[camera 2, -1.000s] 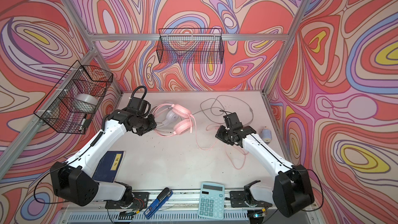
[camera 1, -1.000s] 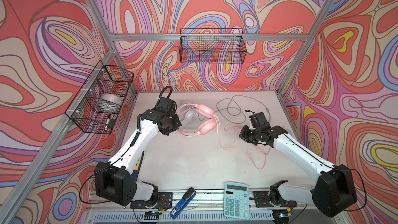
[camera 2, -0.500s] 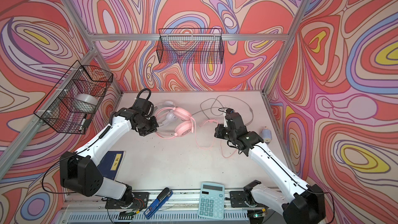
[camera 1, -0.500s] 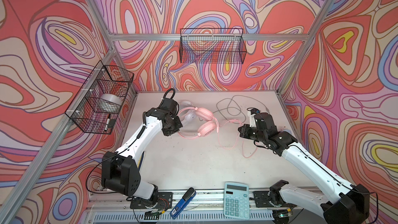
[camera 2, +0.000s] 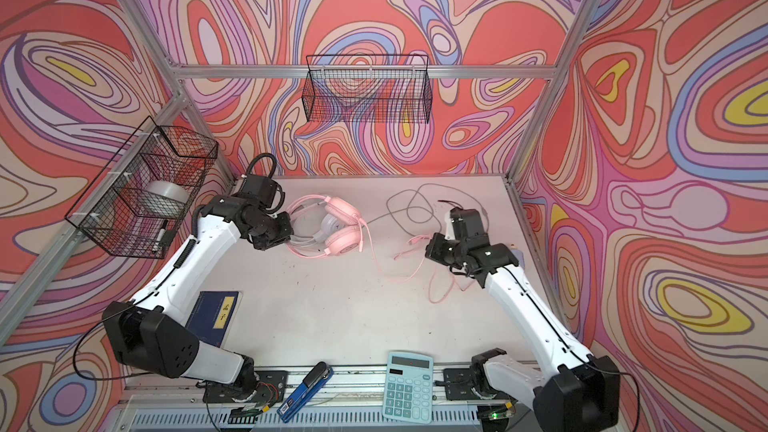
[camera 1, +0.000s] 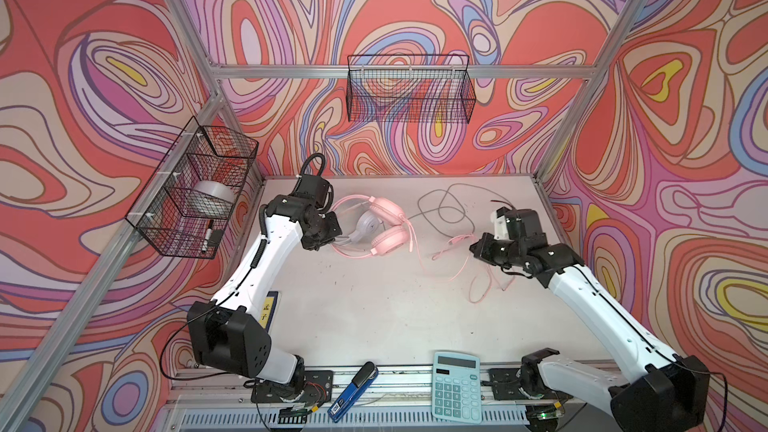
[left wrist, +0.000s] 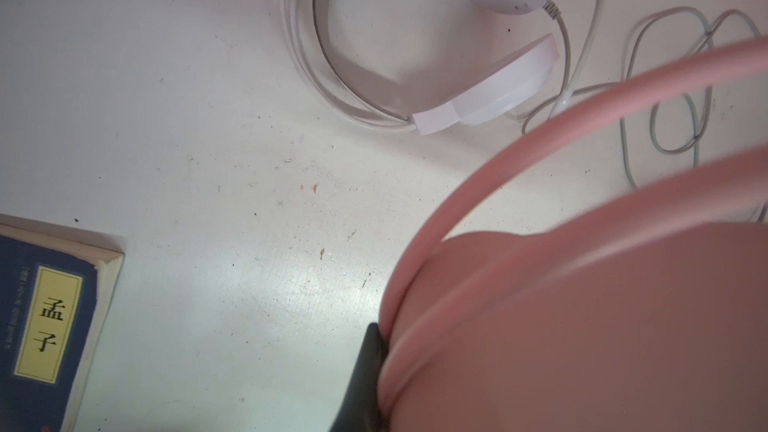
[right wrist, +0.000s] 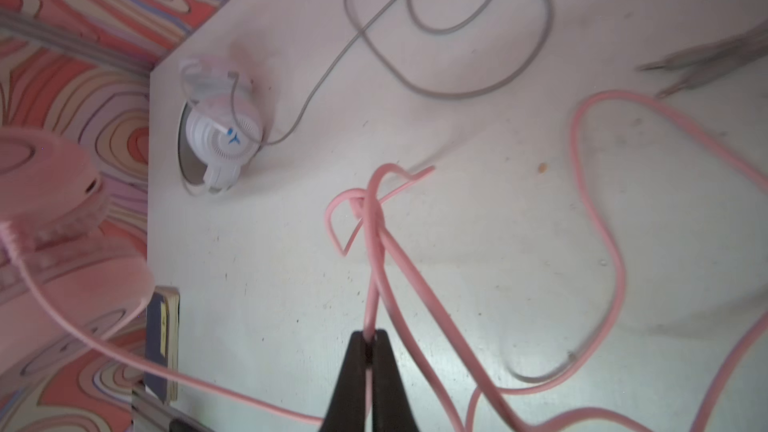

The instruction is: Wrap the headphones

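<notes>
Got the left gripper point(camera 1: 331, 234) clamped down on the headband of the pink headset point(camera 1: 388, 241), with one black finger point(left wrist: 365, 367) showing tight against the band, no gap to speak of. Looks to be holding it raised over the back-left part of the table point(camera 1: 374, 317). Can spot the white headset point(left wrist: 490, 93) lying flat right beneath, partly hidden behind the pink one in both top views, with its grey cord point(right wrist: 451, 96) sprawled in loose loops toward the back middle. Over on the right, seeing the right gripper point(right wrist: 369, 338) pinched fully shut on the pink cord point(right wrist: 372, 234), up off the surface, with the rest trailing in slack loops back to that pink headset. Also noticing a blue book point(camera 2: 214, 317) front left, plus a blue stapler point(camera 1: 353, 384) and teal calculator point(camera 1: 455, 388) along the front rail.
</notes>
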`<state>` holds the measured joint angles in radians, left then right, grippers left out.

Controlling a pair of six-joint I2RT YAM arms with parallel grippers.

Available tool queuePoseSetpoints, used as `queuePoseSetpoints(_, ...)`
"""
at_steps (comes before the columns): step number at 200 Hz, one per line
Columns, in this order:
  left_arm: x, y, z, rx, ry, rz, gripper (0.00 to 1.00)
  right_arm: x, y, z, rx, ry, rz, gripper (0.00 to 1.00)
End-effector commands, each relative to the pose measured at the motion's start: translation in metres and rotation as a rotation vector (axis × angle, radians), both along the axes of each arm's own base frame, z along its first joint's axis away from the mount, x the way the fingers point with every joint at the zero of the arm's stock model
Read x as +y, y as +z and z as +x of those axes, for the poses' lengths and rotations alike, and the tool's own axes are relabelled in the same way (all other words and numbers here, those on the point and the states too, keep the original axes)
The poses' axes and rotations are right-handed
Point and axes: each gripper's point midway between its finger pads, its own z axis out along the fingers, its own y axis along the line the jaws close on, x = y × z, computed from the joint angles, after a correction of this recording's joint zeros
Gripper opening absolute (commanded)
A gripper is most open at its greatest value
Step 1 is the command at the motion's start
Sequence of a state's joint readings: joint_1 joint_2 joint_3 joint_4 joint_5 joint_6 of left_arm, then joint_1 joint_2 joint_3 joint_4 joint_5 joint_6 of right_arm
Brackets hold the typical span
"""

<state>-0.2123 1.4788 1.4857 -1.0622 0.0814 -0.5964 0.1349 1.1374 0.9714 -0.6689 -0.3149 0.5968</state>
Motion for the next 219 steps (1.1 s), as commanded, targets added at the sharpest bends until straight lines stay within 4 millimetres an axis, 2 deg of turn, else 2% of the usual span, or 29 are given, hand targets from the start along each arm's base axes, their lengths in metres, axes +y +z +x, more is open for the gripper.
queuePoseSetpoints(1,0.007,0.029,-0.008,-0.046,-0.058,0.033,0.00,-0.005,0.002,-0.007,0.104,-0.010,0.213,0.00)
queuePoseSetpoints(23,0.015,0.036,-0.010,-0.052,-0.070,0.074,0.00,0.002,-0.014,-0.009,0.237,0.066,0.250,0.00)
queuePoseSetpoints(41,0.019,0.043,-0.011,-0.067,-0.065,0.082,0.00,-0.010,-0.032,-0.015,0.315,0.070,0.145,0.00)
queuePoseSetpoints(64,0.023,0.050,-0.012,-0.084,-0.054,0.083,0.00,-0.023,-0.038,-0.016,0.322,0.048,0.052,0.00)
queuePoseSetpoints(82,0.021,0.055,-0.011,-0.099,-0.059,0.070,0.00,-0.037,-0.046,-0.020,0.354,0.020,-0.034,0.12)
queuePoseSetpoints(103,0.019,0.061,-0.010,-0.107,-0.066,0.063,0.00,-0.056,-0.056,-0.025,0.392,-0.029,-0.141,0.14)
queuePoseSetpoints(118,0.021,0.066,-0.009,-0.116,-0.068,0.076,0.00,-0.075,-0.060,-0.030,0.420,-0.067,-0.249,0.20)
queuePoseSetpoints(140,0.025,0.073,-0.009,-0.130,-0.065,0.093,0.00,-0.088,-0.061,-0.034,0.428,-0.083,-0.328,0.36)
queuePoseSetpoints(166,0.023,0.081,-0.007,-0.154,-0.071,0.082,0.00,-0.083,-0.063,-0.031,0.404,-0.059,-0.306,0.43)
queuePoseSetpoints(195,0.016,0.085,-0.003,-0.172,-0.081,0.043,0.00,-0.049,-0.053,-0.020,0.283,0.093,-0.192,0.58)
queuePoseSetpoints(219,0.010,0.091,0.001,-0.199,-0.092,0.010,0.00,-0.026,-0.052,-0.019,0.234,0.217,-0.275,0.66)
